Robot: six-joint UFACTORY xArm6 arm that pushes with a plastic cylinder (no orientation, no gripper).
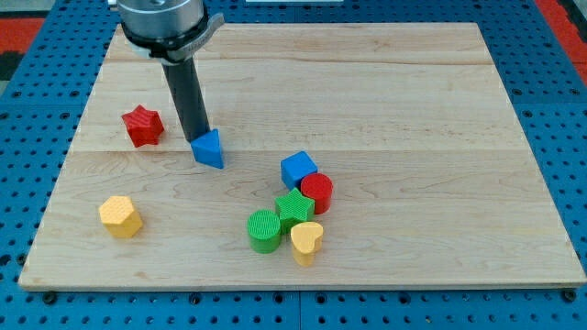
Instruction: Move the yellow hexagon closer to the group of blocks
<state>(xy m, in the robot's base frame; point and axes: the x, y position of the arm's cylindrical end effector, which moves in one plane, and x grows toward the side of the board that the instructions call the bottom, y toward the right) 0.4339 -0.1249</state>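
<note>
Arm mount: our grey housing sits at the upper left of the frame, cut off by the top edge.
Rod: ours hangs dark and nearly upright, leaning slightly rightward.
Tip: my tip (196, 138) sits left of centre.

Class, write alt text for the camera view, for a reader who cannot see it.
My tip touches a blue triangle on a wooden board, far from the yellow hexagon at the view's lower left. A red star sits left; five blocks cluster at lower centre.
</note>
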